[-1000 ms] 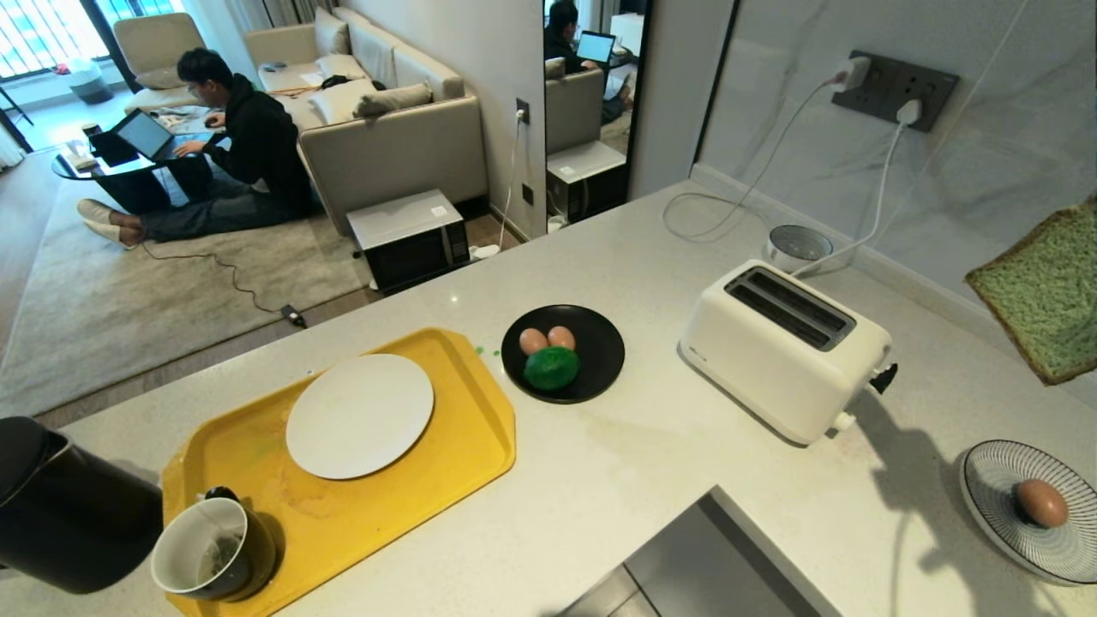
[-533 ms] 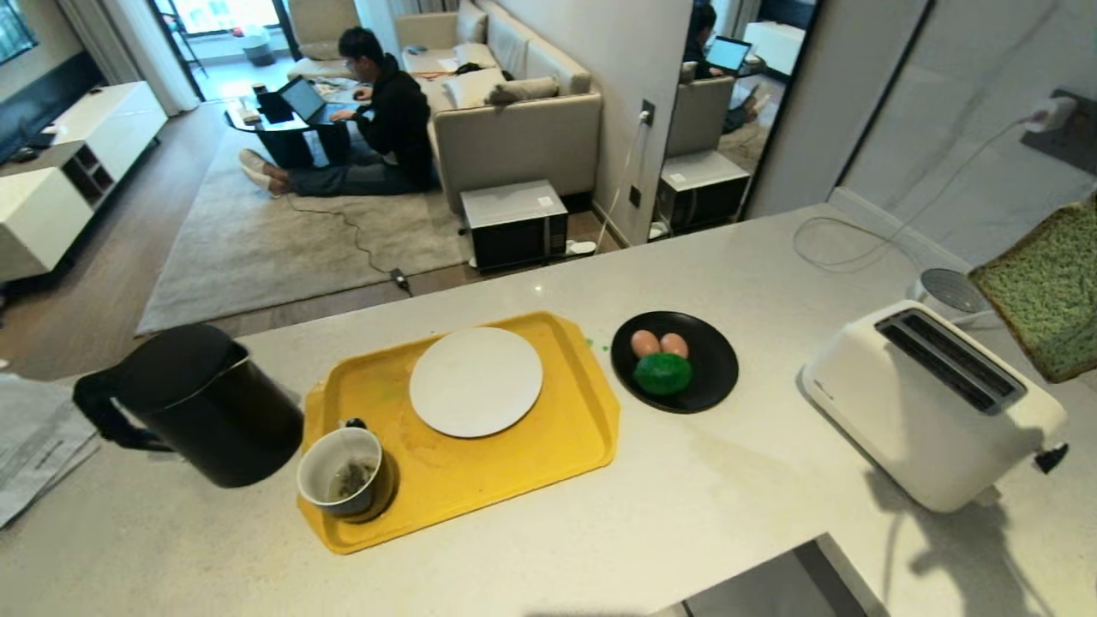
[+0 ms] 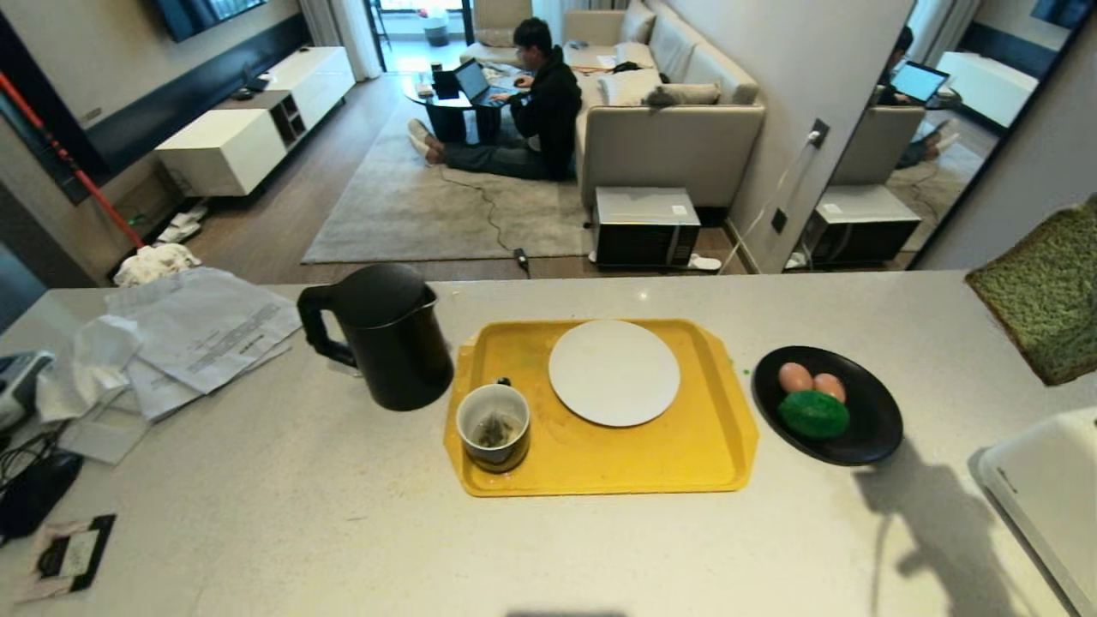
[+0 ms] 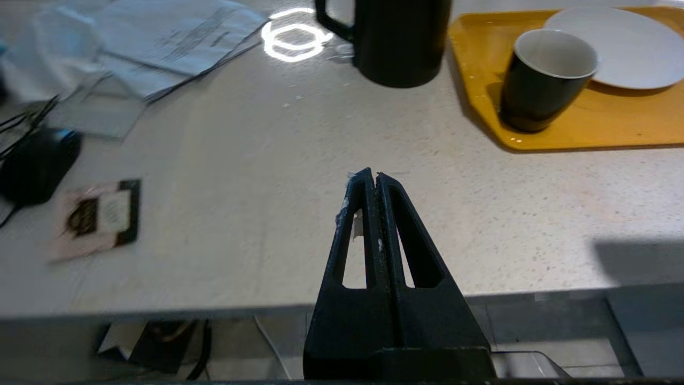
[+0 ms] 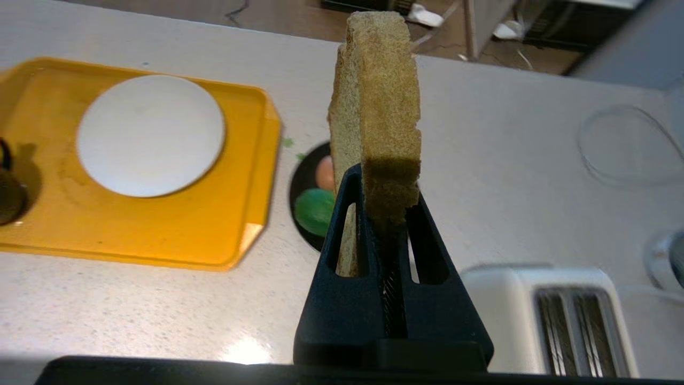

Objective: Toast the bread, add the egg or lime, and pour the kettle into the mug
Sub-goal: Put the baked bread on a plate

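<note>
The right gripper (image 5: 386, 214) is clenched on the bread (image 3: 1041, 296), held in the air at the right edge of the head view, above the counter (image 3: 343, 531). The toaster (image 3: 1050, 493) sits at lower right, cut off by the frame edge. The left gripper (image 4: 372, 179) is closed and empty over bare counter near its front edge. The kettle (image 3: 386, 334) stands just left of the yellow tray (image 3: 600, 463), which holds the mug (image 3: 493, 426).

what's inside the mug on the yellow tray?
In the head view the mug holds a tea bag against its white inside. Liquid level, if any, can't be told; the left wrist view shows its side and rim, not its bottom.
</note>
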Robot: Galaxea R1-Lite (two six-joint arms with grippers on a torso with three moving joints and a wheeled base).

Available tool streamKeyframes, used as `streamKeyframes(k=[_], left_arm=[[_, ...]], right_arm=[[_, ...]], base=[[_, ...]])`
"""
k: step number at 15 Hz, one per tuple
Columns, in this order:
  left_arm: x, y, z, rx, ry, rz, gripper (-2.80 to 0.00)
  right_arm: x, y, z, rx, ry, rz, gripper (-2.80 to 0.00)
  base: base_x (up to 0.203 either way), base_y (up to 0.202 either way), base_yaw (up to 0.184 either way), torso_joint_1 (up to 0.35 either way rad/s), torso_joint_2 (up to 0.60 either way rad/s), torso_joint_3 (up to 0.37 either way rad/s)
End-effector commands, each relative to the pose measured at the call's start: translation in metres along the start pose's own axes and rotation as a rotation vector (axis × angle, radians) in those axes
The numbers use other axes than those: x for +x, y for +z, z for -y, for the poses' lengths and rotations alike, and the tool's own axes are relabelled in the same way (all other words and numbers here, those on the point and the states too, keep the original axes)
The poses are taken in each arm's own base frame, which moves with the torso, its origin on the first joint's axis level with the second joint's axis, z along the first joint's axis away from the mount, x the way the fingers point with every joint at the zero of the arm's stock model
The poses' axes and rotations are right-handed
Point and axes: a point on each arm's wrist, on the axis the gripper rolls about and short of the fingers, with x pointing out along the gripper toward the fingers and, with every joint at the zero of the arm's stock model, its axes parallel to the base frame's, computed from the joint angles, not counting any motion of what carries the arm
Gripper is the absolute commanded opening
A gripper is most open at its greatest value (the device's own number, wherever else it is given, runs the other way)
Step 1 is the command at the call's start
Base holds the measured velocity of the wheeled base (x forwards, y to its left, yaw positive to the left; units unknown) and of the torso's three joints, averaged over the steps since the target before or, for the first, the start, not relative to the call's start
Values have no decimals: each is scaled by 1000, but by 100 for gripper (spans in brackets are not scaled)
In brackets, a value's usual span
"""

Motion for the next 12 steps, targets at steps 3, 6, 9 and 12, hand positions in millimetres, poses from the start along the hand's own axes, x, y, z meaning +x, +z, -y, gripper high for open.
streamKeyframes(k=[3,6,9,12], left_arm=[[0,0,0,0,2,1,-280],[0,0,0,0,0,2,-280],[0,0,0,0,0,2,-280],[0,0,0,0,1,2,-280]], right_arm=[[1,0,0,-3,8,-3,-280],[2,-3,0,-5,10,-12,-280],[4,-4,-4,-11,36,-19,-280],[14,-8,-8,-72,70,-50,-280]], base=[[-1,-10,172,-1,2,5],[-3,-8,170,1,2,3],[0,-2,82,-1,3,0],[0,0,0,0,0,0]])
